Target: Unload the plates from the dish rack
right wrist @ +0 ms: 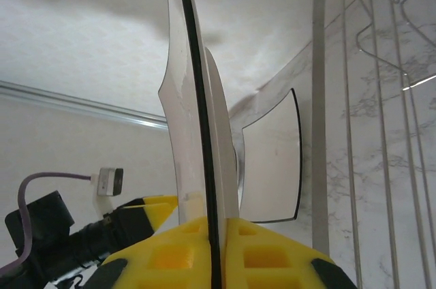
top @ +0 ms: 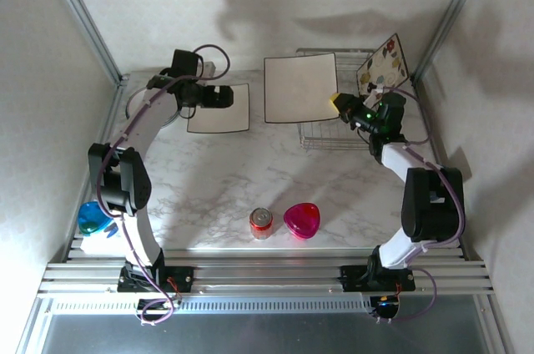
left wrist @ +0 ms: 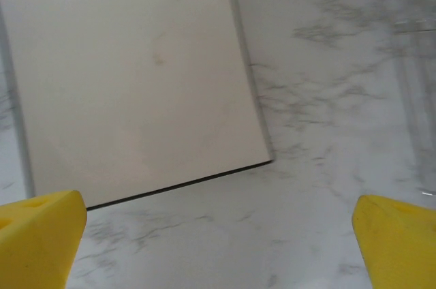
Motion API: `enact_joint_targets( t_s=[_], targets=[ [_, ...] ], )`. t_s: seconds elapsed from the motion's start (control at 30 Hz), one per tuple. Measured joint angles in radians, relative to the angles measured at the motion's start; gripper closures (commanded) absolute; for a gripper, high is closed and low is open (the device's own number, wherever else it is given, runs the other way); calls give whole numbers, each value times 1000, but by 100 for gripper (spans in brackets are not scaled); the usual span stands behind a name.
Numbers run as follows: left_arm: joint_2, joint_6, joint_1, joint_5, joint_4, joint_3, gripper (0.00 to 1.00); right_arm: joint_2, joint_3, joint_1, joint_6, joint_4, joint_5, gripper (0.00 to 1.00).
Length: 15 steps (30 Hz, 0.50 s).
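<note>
- Top external: we see the right gripper (top: pixel 340 105) clamped on a plate (top: pixel 300 87) by its edge, with the rack (top: pixel 329 139) just beneath. The left gripper (top: pixel 224 97) hovers over a second plate (top: pixel 219 120) on the table (top: pixel 250 179).
- Left wrist: our left gripper (left wrist: pixel 218 255) is spread wide, and the second plate (left wrist: pixel 136 84) lies flat just ahead.
- Right wrist: our right gripper (right wrist: pixel 214 255) pinches the plate (right wrist: pixel 194 98) edge-on, with the rack (right wrist: pixel 381 132) to its right.

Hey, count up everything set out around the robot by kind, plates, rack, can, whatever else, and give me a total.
Square plates: 3 (one flat on the table, one plain held in the right tool, one patterned propped upright)
Wire dish rack: 1
Red can: 1
Pink heart dish: 1
Blue object: 1
Round object under the left arm: 1
Total: 8
</note>
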Motion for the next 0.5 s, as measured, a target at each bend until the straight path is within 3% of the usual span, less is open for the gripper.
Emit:
enact_joint_targets(
  t_s=[0.23, 0.33, 0.5],
  targets=[
    [0, -85, 0, 382, 190, -79, 0, 71, 3, 39, 37, 72, -35, 100],
    [0, -138, 0, 487, 270, -117, 1, 86, 15, 59, 40, 73, -51, 100],
    [14, -192, 0, 568, 348, -121, 7, 98, 52, 93, 40, 75, -72, 100]
  ],
)
